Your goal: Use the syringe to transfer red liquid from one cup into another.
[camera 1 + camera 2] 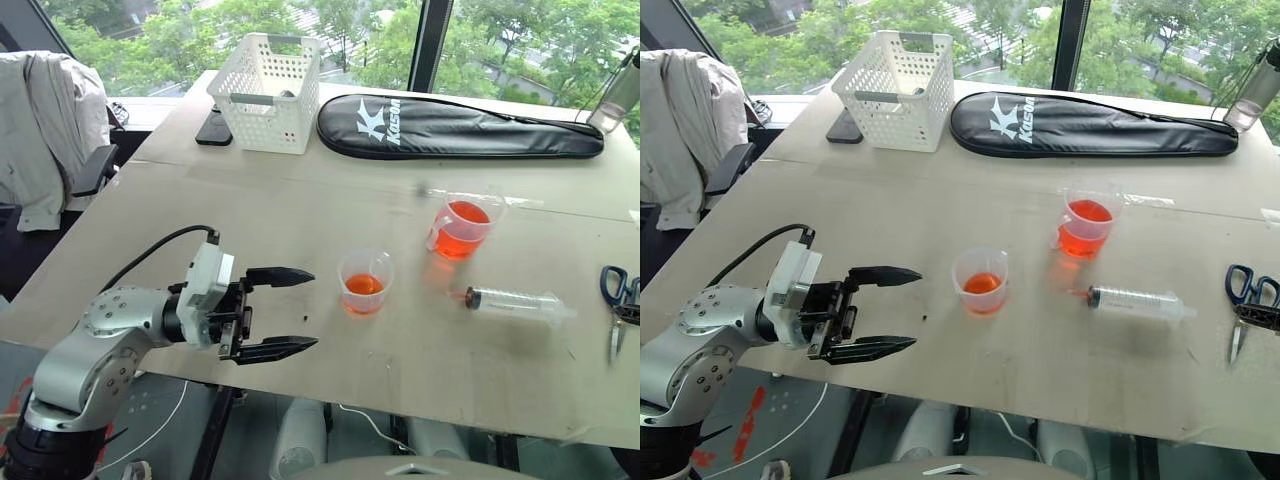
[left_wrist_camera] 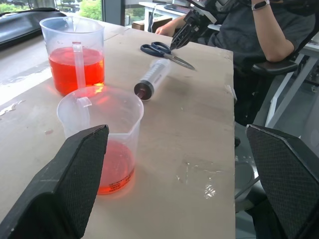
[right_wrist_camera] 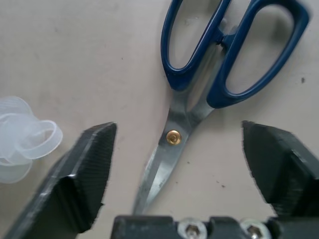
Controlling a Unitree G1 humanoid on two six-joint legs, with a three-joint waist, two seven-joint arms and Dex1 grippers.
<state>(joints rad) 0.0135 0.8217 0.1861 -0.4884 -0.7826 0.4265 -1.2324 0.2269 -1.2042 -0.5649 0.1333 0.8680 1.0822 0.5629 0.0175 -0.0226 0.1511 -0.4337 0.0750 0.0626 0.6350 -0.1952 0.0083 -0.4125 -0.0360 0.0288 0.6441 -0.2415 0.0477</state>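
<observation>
While the syringe (image 1: 515,302) lies flat on the table (image 1: 330,200), just right of the smaller cup (image 1: 365,281) and nearer us than the handled cup (image 1: 462,226), we judge it set down between draws. Our left gripper (image 1: 282,312), fingers wide and holding nothing, faces the smaller cup from its left, probably to steady it. Our right gripper (image 3: 179,149) hangs spread and empty over the scissors (image 3: 214,64), beyond the syringe's plunger end.

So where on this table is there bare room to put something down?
Bare wood lies between the white basket and the two cups, and along the near edge below the syringe. It is crowded around the small cup, the handled cup and the scissors.
</observation>
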